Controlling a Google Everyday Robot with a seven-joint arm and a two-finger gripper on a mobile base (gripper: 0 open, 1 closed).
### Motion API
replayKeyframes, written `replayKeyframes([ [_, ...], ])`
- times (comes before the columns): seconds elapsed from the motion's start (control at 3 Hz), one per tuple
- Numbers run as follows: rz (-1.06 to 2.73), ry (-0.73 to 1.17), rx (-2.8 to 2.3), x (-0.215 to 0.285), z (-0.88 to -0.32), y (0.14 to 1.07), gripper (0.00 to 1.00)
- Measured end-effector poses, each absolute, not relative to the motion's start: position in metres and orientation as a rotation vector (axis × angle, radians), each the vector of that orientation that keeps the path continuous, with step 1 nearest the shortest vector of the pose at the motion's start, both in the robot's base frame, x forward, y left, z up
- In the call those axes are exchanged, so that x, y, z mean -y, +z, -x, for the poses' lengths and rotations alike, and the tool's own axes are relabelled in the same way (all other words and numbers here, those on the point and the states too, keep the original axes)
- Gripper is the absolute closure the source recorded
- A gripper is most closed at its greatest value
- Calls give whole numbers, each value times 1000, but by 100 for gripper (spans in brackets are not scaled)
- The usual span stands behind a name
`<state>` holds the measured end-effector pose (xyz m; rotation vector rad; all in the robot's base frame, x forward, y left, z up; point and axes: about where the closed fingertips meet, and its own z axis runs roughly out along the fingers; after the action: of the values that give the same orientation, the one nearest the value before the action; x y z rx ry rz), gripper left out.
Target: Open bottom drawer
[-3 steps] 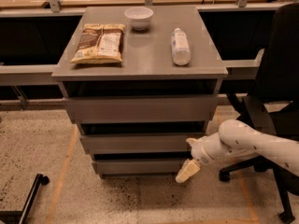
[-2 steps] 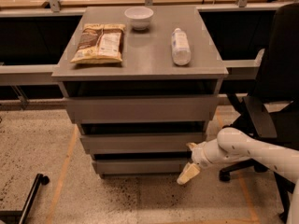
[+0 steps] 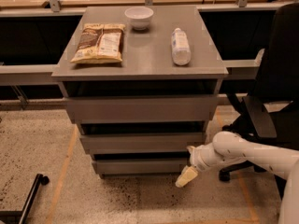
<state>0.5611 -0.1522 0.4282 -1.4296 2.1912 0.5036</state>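
The bottom drawer (image 3: 140,165) is the lowest and narrowest of three matte grey fronts under a grey cabinet top. Its flat front is shut, with a dark gap above it. My gripper (image 3: 186,176) hangs on the white arm at the drawer's right end, just in front of its lower right corner. Its cream fingertips point down and to the left, toward the floor.
On the cabinet top (image 3: 145,62) lie a chip bag (image 3: 99,42), a white bowl (image 3: 138,17) and a plastic bottle (image 3: 180,45). A black office chair (image 3: 271,101) stands close on the right. A black bar (image 3: 25,197) lies on the speckled floor at lower left.
My arm and gripper have drifted down and very slightly left along the bottom drawer's right end. The drawers have not moved.
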Motion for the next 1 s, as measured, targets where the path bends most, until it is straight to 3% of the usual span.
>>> replayKeyframes([
  [0.33, 1362, 449, -2215, 155, -565, 398, 0],
  [1.0, 1152, 545, -2161, 170, -581, 336, 0],
])
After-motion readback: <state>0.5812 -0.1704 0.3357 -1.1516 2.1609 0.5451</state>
